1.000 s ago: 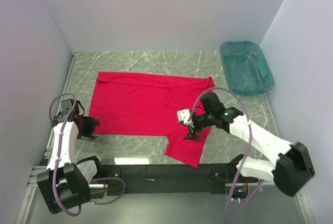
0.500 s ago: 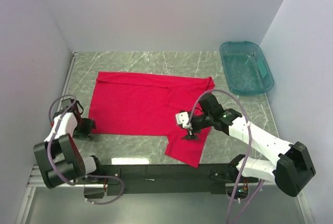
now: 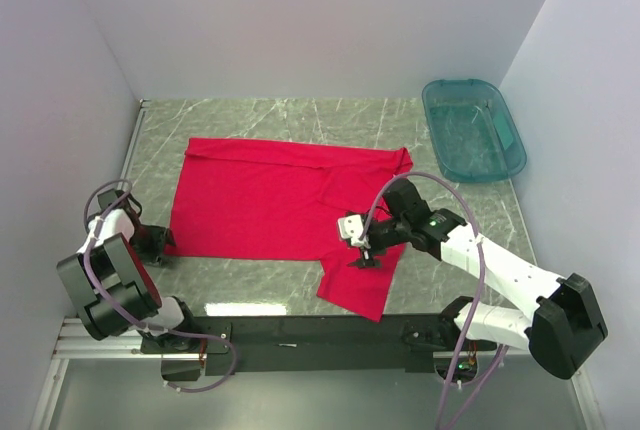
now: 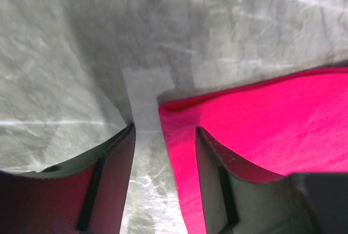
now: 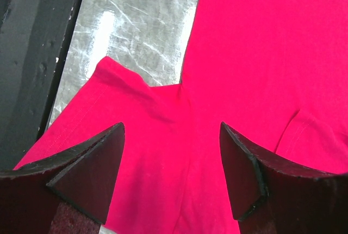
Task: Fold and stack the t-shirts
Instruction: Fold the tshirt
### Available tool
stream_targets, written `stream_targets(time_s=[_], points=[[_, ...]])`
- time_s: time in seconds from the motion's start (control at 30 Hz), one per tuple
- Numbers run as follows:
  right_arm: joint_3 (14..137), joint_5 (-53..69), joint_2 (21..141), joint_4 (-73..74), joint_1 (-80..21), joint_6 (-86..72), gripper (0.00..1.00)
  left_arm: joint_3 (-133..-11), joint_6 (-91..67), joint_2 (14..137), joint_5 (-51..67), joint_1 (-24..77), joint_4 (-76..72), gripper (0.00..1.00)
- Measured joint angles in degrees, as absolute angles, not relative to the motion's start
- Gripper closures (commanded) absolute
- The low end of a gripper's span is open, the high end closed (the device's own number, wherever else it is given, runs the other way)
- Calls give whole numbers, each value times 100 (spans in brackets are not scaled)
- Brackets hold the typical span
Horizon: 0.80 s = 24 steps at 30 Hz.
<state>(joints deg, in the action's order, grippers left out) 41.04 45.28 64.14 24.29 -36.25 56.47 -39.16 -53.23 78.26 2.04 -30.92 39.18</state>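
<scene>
**Folded back: left arm [image 3: 108, 285] draws toward its base, left gripper [image 3: 157, 247] at the shirt [image 3: 270, 205] corner**

Over 1 second the left arm's elbow has swung in near the base. The right arm [image 3: 490, 260] has barely shifted.

Table [image 3: 300, 115]: grey marble under both grippers.

Shirt: 1 red tee, spread flat, lying between the 2 grippers and reaching away beyond them.

Bin [image 3: 472, 130]: teal, far beyond the right gripper [image 5: 171, 128], well apart from the shirt.

Right gripper: fingers wide, holding nothing, with sleeve and side hem directly below.

Left gripper: fingers partly apart, holding nothing. The shirt's near corner lies between the fingertips and runs under its right finger.
</scene>
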Motion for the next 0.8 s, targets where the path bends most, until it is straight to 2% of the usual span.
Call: stream_targets(time_s=[0.07, 0.3, 0.43, 0.53, 0.63, 0.8], points=[[4104, 4523, 6401, 2453, -3625, 5655, 23, -3977, -5234, 7911, 191, -3127, 3918, 53], [4104, 4532, 6322, 2550, -3625, 5741, 23, -3986, -5068, 7940, 189, -3168, 3675, 57], [4104, 4530, 6241, 2606, -3623, 5793, 23, -3972, -5037, 7979, 187, -3170, 3409, 80], [4112, 4517, 6165, 2709, -3623, 5861, 23, -3962, -5013, 8031, 261, -3173, 3245, 93], [4128, 4442, 6125, 2926, -3623, 6025, 23, -3920, -4952, 8025, 454, -3188, 3055, 99], [4117, 4178, 5955, 3411, -3623, 6318, 22, -3811, -4871, 7931, 711, -3194, 2897, 100]])
